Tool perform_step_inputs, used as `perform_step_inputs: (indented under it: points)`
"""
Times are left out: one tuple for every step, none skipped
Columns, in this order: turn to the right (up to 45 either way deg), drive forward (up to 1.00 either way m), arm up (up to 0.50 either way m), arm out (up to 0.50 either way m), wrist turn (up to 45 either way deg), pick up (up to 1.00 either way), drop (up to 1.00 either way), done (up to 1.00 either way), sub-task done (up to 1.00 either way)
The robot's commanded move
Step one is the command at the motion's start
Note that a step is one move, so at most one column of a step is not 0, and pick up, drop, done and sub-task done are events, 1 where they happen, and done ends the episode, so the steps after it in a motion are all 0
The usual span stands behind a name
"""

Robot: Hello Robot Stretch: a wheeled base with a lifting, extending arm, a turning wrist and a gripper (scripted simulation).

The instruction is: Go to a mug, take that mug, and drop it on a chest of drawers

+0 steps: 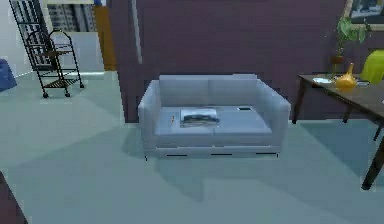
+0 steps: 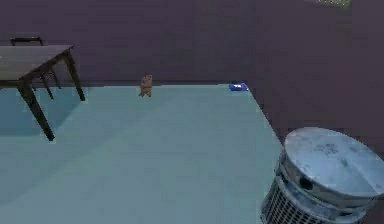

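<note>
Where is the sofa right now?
The sofa stands in the forward view's middle, against the purple wall, between a black rack at the left and a dark table at the right.

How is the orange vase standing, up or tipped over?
Upright. The vase stands on the table at the forward view's right, with its round belly down and its thin neck pointing straight up.

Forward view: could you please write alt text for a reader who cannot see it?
A pale blue-grey two-seat sofa stands against a dark purple wall, with a flat grey item lying on its seat. To the picture's left is a black wire trolley; at its right edge, a dark table bears an orange vase.
</note>
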Motion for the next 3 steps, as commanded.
perform_step_inputs:
  points:
    - [-33.0, 0.0, 0.0, 0.0, 0.0, 0.0, 0.0, 0.0, 0.0]
    - [0.0, 1.0, 0.0, 0.0, 0.0, 0.0, 0.0, 0.0, 0.0]
    - [-6.0, 0.0, 0.0, 0.0, 0.0, 0.0, 0.0, 0.0, 0.0]
